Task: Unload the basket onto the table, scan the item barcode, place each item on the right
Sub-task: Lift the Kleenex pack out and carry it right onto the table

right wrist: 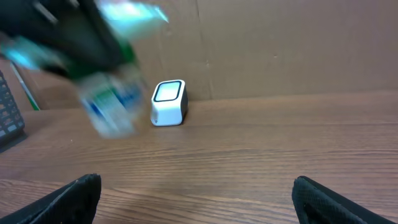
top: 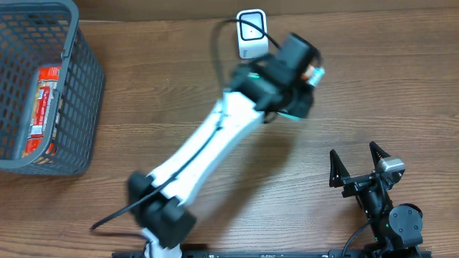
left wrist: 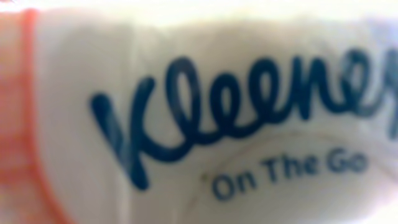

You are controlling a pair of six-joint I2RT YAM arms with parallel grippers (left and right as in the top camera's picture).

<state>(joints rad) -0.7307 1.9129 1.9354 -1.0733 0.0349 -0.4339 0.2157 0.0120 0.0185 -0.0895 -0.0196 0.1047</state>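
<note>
Left gripper is clamped on the white soft-plastic Kleenex tissue pack, held in the air just beside the small white boxy scanner, so I'd rotate the pack slowly until its barcode faces the scanner window (barcode not visible here); right gripper is parked, jaws apart, empty.

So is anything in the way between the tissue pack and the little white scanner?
No, nothing I can see. The left gripper holds the Kleenex pack close beside the scanner, and only bare table shows between them.
</note>
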